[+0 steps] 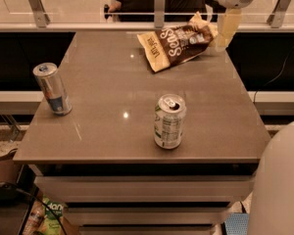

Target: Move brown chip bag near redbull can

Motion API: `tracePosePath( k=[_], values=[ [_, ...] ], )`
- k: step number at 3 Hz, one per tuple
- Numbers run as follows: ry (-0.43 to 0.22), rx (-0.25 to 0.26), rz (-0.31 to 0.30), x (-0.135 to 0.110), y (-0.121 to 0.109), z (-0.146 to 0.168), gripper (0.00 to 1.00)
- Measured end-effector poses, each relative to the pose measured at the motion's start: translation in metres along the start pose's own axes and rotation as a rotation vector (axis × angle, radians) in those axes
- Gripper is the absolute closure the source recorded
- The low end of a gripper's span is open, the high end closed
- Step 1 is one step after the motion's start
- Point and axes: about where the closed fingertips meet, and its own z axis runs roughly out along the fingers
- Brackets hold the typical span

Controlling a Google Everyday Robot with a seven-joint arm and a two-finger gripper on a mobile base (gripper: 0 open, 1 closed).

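Camera view gives you the hand (226,32) at the table's (112,72) far right edge, its top cut off; apart or together, you cannot tell. The brown chip bag (179,45) lies just beside it; the redbull can (52,88) stands well apart, near left.

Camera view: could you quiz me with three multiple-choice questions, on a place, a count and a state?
1. Where on the table is the redbull can? A left edge; B far right corner; C centre.
2. How many cans are there? A one; B two; C three.
3. The brown chip bag is: A lying on the table; B lifted up; C standing upright.
Answers: A, it stands by the left edge. B, redbull can plus pale green-white can. A, it lies at the far side, the gripper beside its right end.
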Motion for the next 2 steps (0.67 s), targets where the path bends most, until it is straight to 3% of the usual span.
tracePosePath(
  k=[1, 2],
  values=[
    [0.005, -0.042, -0.026, -0.007, 0.000, 0.021, 0.00],
    [0.000, -0.137, -0.049, -0.016, 0.008, 0.042, 0.00]
  ],
)
